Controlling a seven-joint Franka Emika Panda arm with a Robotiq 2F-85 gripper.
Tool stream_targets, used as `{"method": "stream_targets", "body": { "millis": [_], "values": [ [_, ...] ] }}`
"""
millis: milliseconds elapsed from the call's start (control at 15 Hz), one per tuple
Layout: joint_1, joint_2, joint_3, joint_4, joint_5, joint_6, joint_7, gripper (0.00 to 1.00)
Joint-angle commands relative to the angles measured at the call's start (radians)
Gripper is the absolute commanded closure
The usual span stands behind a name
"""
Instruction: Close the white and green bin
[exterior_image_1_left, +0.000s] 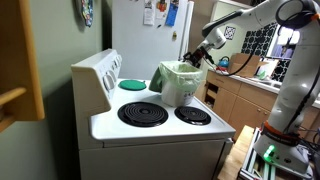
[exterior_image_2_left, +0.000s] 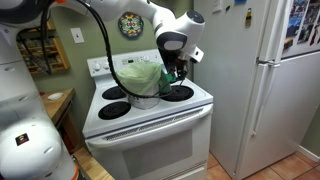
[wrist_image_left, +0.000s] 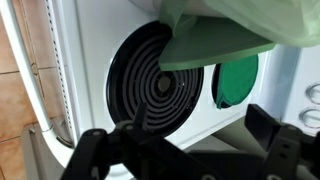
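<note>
White and green bin (exterior_image_1_left: 180, 85) stands mid-frame on the stove, with your claw (exterior_image_1_left: 197, 52) at its upper right edge.

In both exterior views you see the bin (exterior_image_2_left: 140, 80) upright on the stove's white tabletop (exterior_image_1_left: 165, 128), between its left and right pairs of burners, its pale green liner (exterior_image_1_left: 178, 72) puffed up at the top. Your claw (exterior_image_2_left: 176, 70) hangs just beside the bin's top, on its right in the frame; you cannot tell whether it touches. In the wrist view your claw (wrist_image_left: 185, 150) spans the bottom edge, fingers (wrist_image_left: 95, 155) spread wide with nothing between them. A coil burner (wrist_image_left: 150, 85) fills the centre there, the liner (wrist_image_left: 215, 30) overhangs the upper right, and a flat green disc (wrist_image_left: 238, 78) lies at right.
</note>
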Motion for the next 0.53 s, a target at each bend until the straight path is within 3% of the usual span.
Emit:
{"method": "stream_targets", "body": {
  "millis": [0, 467],
  "values": [
    [-0.04, 0.07, 0.041, 0.072, -0.019, -0.096, 0.088, 0.0],
    [-0.073, 0.187, 0.068, 0.186, 0.022, -0.316, 0.236, 0.0]
  ]
}}
